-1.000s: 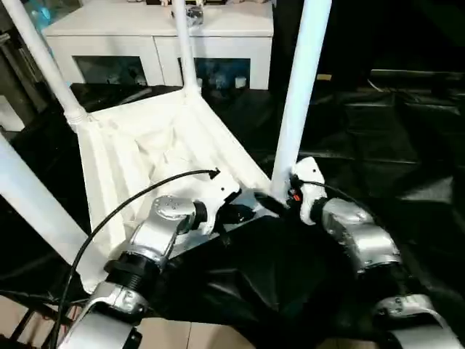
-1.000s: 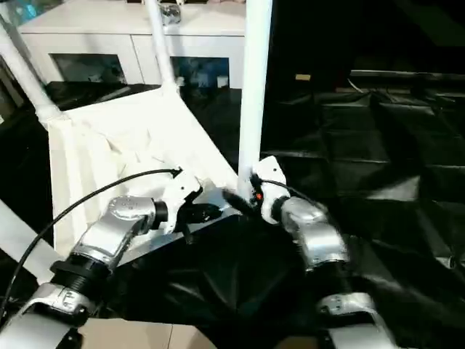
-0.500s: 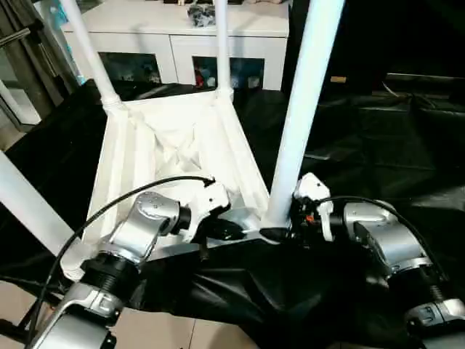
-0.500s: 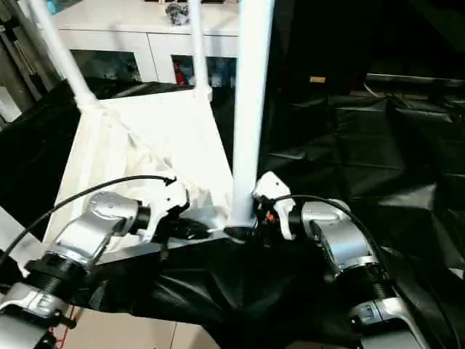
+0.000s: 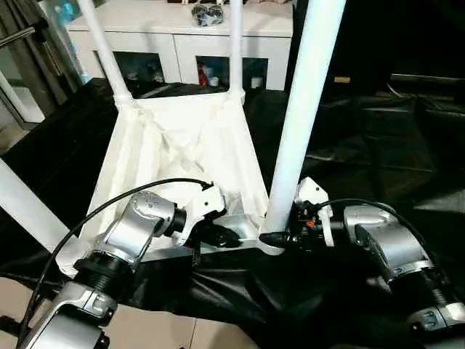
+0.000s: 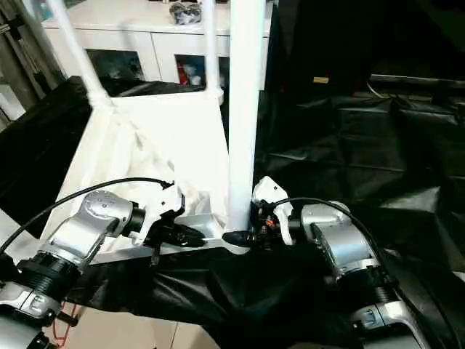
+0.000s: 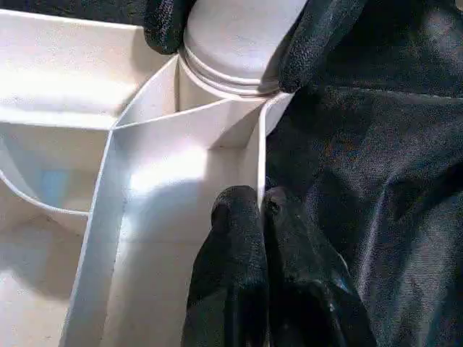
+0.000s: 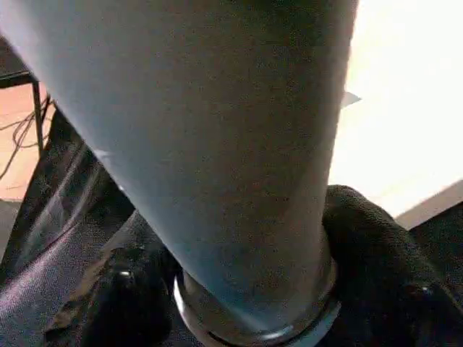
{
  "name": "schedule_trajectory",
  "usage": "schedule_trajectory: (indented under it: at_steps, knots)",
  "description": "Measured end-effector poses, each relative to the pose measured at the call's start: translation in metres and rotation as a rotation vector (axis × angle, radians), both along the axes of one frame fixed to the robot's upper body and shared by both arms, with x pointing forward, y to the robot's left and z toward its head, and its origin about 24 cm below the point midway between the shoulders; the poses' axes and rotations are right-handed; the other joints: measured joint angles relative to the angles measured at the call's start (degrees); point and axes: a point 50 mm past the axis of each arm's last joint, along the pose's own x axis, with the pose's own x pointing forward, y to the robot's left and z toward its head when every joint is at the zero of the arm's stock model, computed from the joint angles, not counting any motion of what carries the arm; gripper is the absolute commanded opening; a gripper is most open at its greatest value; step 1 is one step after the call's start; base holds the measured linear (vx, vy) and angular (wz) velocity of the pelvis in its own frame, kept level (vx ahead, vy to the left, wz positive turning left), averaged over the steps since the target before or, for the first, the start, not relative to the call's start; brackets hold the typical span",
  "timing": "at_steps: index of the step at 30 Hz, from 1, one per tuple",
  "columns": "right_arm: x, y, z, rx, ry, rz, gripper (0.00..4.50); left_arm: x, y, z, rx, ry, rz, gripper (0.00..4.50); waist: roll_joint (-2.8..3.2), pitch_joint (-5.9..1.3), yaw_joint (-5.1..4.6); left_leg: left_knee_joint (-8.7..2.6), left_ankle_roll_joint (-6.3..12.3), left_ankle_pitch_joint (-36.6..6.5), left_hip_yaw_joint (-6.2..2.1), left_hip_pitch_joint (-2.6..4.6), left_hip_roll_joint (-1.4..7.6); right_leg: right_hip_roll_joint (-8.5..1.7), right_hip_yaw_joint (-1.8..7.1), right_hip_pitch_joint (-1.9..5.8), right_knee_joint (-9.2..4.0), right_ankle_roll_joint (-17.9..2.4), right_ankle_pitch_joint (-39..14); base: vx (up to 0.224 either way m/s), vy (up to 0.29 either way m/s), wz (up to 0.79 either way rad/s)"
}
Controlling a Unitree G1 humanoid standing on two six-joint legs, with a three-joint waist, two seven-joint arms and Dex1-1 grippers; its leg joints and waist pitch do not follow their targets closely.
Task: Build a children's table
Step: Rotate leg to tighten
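— At the near corner of the tabletop [image 5: 182, 145], what is the right gripper [image 6: 243, 237] doing?

— Its black fingers [image 7: 318, 32] sit one on each side of the base of the near leg [image 5: 301, 116], right at the collar where the tube enters its corner socket [image 7: 231, 79]. A second ago they stood beside that leg; now they clasp it.

— And the left gripper [image 7: 249, 217]?

— Its two fingers are pressed together, pinching the thin outer rim of the tabletop just beside that same socket. Earlier it lay about as near the corner.

— Has anything else changed?

— The upturned table has turned, so it now sits squarer in view. The table's own place on the black cloth [image 5: 378, 145] has shifted.

— How does the table look?

— White plastic, upside down, ribbed underside facing up. Tapered white legs rise from its corners: two at the far end [image 5: 105, 51] [image 5: 235, 43], one at the near left [image 5: 25, 207], and the near right one between the grippers.

— Where does it lie relative to them?

— Stretching away from both grippers toward a white cabinet [image 5: 182, 33], its near edge right at their fingertips.
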Motion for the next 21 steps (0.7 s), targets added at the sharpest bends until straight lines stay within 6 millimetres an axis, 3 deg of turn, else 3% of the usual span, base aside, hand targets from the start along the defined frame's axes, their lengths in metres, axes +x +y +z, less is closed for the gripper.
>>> schedule_trajectory:
  at_steps: [6,9,16,21]
  knots:
    - [-0.001,-0.002,-0.001,0.010,0.005,-0.016,2.60,0.001,0.000,0.000,-0.010,-0.001,0.018,0.00,0.00,-0.01,0.30,0.01,0.00,0.00,0.00,0.02,0.00,0.00,0.00,0.02,0.00,0.00,0.00,0.000,0.000,0.00]
    - [0.002,0.000,-0.005,0.041,0.003,-0.106,2.59,0.003,-0.002,-0.003,-0.022,-0.005,0.075,0.00,0.01,-0.01,0.22,0.05,-0.02,0.02,0.00,0.11,0.00,0.00,0.03,0.13,0.03,0.00,0.01,0.000,0.000,0.00]
    - [0.027,0.013,-0.015,0.050,-0.045,-0.491,2.58,0.019,-0.021,-0.009,-0.019,-0.057,0.302,0.00,0.02,-0.03,-2.06,0.15,-0.05,0.04,-0.08,0.50,-0.03,-0.01,-0.02,0.49,-0.46,0.32,-0.17,-0.015,0.001,-0.01]
    - [0.033,0.022,-0.020,0.035,-0.060,-0.628,2.58,0.020,-0.032,-0.013,-0.011,-0.077,0.365,0.00,0.11,0.02,-3.41,0.14,-0.02,0.02,-0.31,1.13,-0.17,-0.02,-0.15,0.99,-1.08,0.43,-0.24,0.000,0.000,0.00]
